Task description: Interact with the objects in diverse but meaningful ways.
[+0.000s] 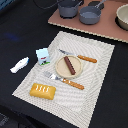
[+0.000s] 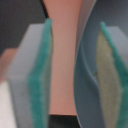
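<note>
Wrist view: gripper [image 2: 75, 70] fingers (green-padded) spread around a grey pot's curved wall [image 2: 87, 60], above a pink board [image 2: 62, 55].

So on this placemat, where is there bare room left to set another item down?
The placemat is bare on the exterior view's right, past the knife and fork, and along its near edge beside the bread loaf. The middle is crowded: plate with sausage, cutlery either side, carton at the corner.
</note>
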